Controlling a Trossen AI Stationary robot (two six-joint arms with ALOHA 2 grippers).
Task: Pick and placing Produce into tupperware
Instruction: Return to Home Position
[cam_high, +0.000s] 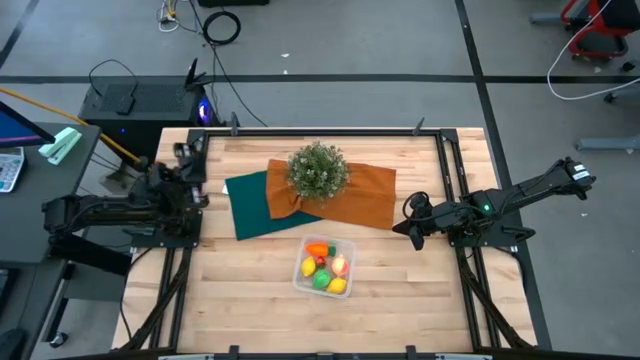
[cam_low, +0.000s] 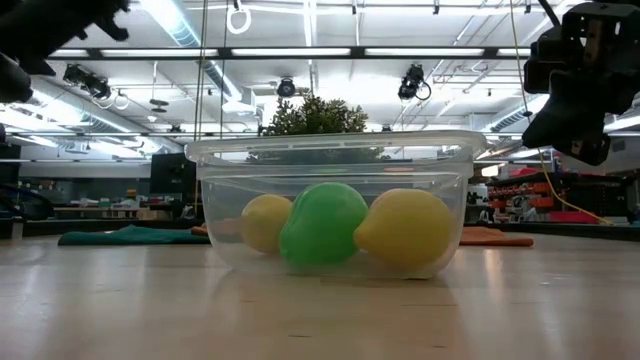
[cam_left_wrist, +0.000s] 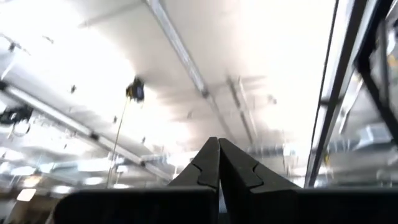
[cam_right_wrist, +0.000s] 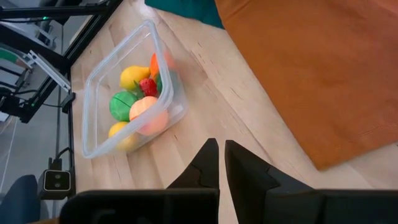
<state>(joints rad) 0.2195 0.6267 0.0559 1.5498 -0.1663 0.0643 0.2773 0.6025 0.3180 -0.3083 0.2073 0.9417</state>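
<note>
Two arms sit at the table's sides, packing apparently done. Mid-left in the high view, the left gripper (cam_left_wrist: 219, 143) is clenched, empty. At lower centre the tupperware (cam_high: 298, 272) holds the produce (cam_high: 323, 281). Right of centre, the right gripper (cam_right_wrist: 220, 146) is clenched, empty. Next: settle both arms home.

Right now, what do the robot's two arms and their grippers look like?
Both arms, the left arm at the table's left edge and the right arm at its right, are dark, slim and jointed; a small green light shows on the right one. The left gripper and right gripper each have two dark wedge-shaped fingers tapering to narrow tips.
</note>
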